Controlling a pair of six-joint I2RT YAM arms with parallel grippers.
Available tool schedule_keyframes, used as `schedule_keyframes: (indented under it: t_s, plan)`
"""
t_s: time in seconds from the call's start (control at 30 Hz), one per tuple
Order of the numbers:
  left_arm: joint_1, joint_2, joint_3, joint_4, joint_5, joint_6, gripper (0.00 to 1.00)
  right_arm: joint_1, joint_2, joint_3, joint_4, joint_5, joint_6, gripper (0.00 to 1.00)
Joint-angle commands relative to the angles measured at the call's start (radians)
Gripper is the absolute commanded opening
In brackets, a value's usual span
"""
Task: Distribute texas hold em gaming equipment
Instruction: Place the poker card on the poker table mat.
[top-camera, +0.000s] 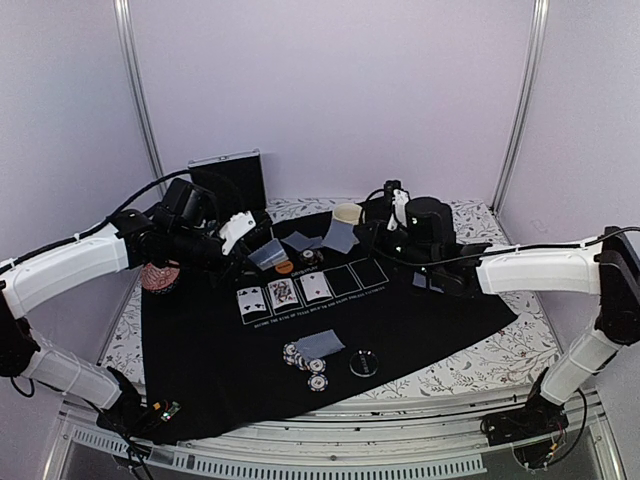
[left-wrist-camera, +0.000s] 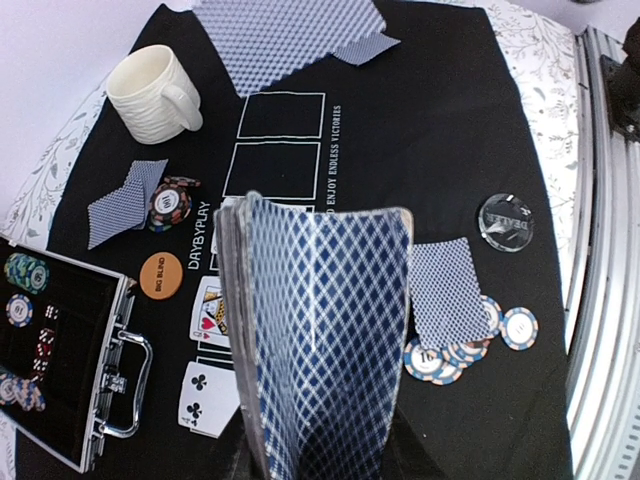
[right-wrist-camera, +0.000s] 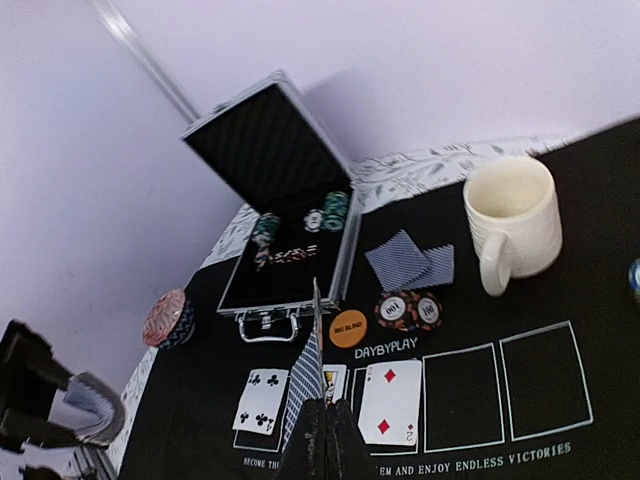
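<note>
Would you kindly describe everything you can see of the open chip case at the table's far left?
The chip case is a silver metal-framed box lined in black, lying open with its lid raised nearly upright, showing dimpled black padding. A handle faces the mat. Inside stand green and white chip stacks and red dice. It sits at the black mat's far-left edge; an orange Big Blind token lies just before it, apart.

Top view high, looking down from near side, wrist views low, close, sharing cream mug (left-wrist-camera: 155, 93)
</note>
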Motion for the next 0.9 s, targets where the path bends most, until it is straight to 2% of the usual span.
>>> schedule_keyframes:
  t_s: [0.0, 0.1, 0.23, 0.4, 0.73, 0.87]
  plan:
    - [0.018, -0.019, 0.004, 0.039, -0.025, -0.031, 0.25, 0.04, 0.093, -0.027, 0.135, 0.234, 0.326, 0.01]
    - [0.019, -0.038, -0.009, 0.05, -0.056, -0.031, 0.25, 0.049, 0.15, -0.043, 0.138, 0.298, 0.385, 0.01]
    - [0.014, -0.087, -0.044, 0.08, -0.095, 0.0, 0.25, 0.049, 0.208, -0.071, 0.151, 0.306, 0.473, 0.01]
    - [-0.024, -0.215, -0.128, 0.154, -0.023, 0.092, 0.26, 0.049, 0.231, -0.111, 0.157, 0.291, 0.541, 0.01]
    - [-0.092, -0.235, -0.149, 0.127, -0.097, 0.175, 0.27, 0.049, 0.285, -0.108, 0.184, 0.286, 0.516, 0.01]
    - [-0.137, -0.288, -0.18, 0.134, -0.109, 0.225, 0.27, 0.049, 0.274, -0.127, 0.187, 0.284, 0.512, 0.01]
